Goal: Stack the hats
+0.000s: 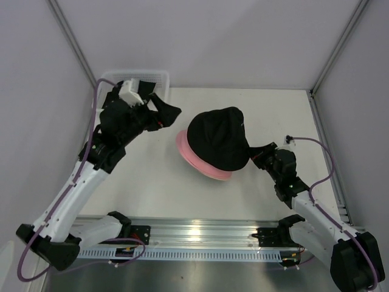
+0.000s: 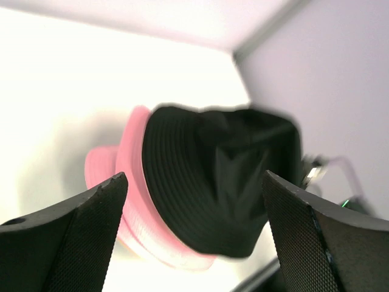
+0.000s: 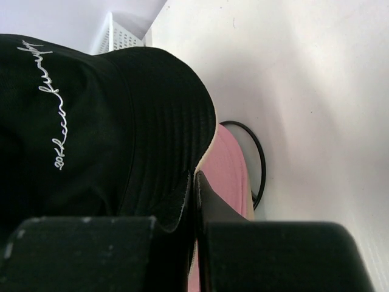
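R end effector (image 3: pixel 193 182) pinches black hat (image 3: pixel 121 109) brim; L end effector (image 2: pixel 194 182) open, empty. White script (image 3: pixel 47 97) unreadable.

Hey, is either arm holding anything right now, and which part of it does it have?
The right fingers pinch the black hat by the edge of its brim. The left fingers are open and hold nothing.

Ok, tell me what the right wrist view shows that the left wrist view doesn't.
Only right wrist: the white script on the black hat, the basket, a wire loop, and the right gripper shut on the black hat's brim. Only left wrist: the left gripper, open and clear of both hats. Both: the black hat sitting on the pink hat.
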